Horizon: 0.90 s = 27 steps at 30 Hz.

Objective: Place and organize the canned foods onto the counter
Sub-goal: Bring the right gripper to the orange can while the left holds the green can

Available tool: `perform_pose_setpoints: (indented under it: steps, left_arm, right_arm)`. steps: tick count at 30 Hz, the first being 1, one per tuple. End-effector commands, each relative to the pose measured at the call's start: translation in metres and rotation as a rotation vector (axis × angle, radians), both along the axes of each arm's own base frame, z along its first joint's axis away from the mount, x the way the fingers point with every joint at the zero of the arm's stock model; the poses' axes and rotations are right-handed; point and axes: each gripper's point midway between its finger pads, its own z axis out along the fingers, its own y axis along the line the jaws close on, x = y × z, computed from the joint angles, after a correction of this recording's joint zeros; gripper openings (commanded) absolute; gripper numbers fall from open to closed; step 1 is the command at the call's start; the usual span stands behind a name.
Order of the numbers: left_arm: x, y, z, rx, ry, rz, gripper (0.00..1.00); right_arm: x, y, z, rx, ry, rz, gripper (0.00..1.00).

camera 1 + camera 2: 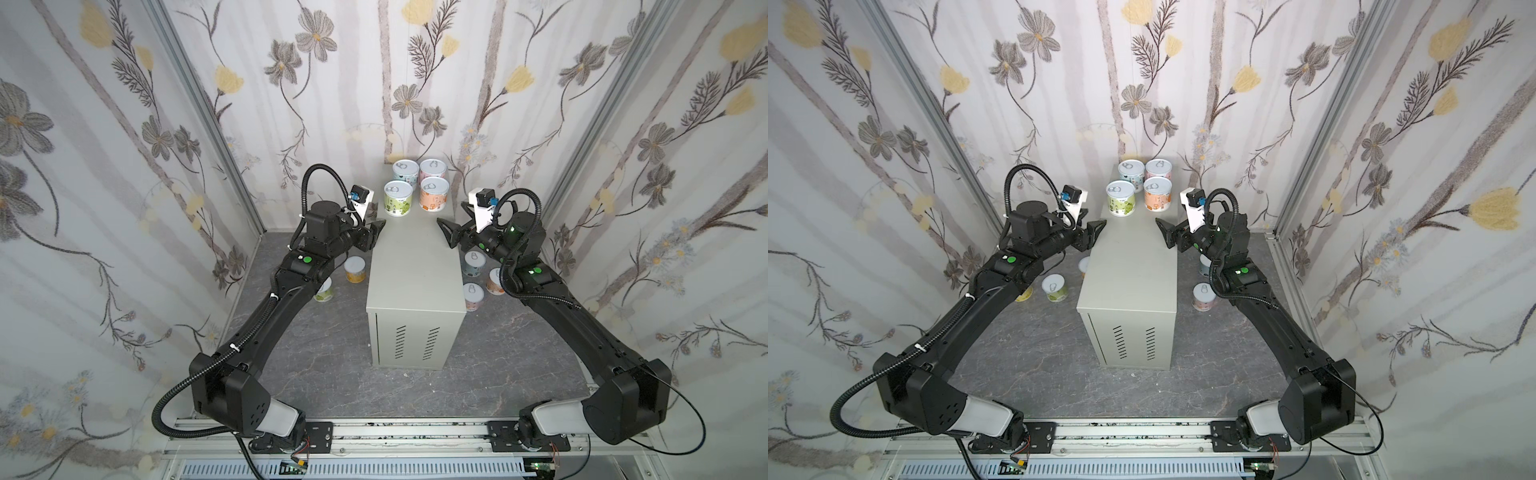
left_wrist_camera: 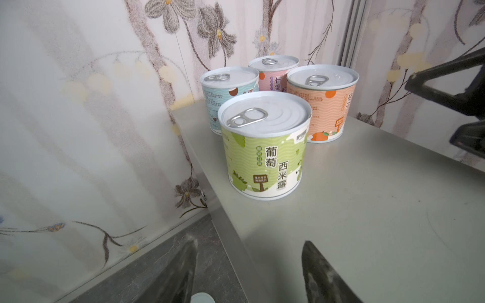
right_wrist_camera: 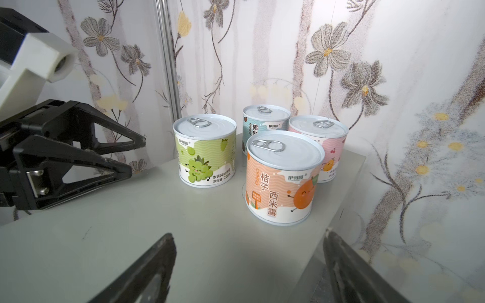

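Both tools are empty. Left tool (image 1: 377, 229): jaws a little over half open, nothing between them. Right tool (image 1: 444, 232): jaws wider, nothing held. They face each other across the desk (image 1: 415, 274), the tall pale grey-beige metal cabinet.

Four short pull-tab tins stand in a tight square at its far end. The green-labelled tin (image 1: 398, 199) is just ahead of the left tool, the orange-labelled tin (image 1: 434, 194) just ahead of the right.

The rest sit on the dark marbled floor (image 1: 316, 365) close to the cabinet, partly under your arms, e.g. the yellow-orange tin (image 1: 354, 269) and the pale blue tin (image 1: 473, 266).

Risks:
- Drop for those and you could clip the desk edge or shove a hidden tin with a link.
- Drift forward and you topple the square.
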Motion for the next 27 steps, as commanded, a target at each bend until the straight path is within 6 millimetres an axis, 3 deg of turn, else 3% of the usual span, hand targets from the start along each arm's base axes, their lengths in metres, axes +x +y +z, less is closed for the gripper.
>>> perform_pose_setpoints:
  steps: [1,12,27]
  left_arm:
    - [0.003,-0.008,0.026,-0.036,-0.132,-0.056,0.63]
    - [0.017,-0.022,0.020,-0.022,-0.174,-0.121,0.60]
    - [0.033,-0.040,0.020,-0.050,-0.189,-0.191,0.57]
  right_arm:
    - [0.004,0.002,0.019,0.005,-0.096,-0.032,0.88]
    - [0.028,0.010,0.018,-0.014,-0.090,-0.058,0.87]
    - [0.045,0.017,0.010,-0.024,-0.076,-0.047,0.85]
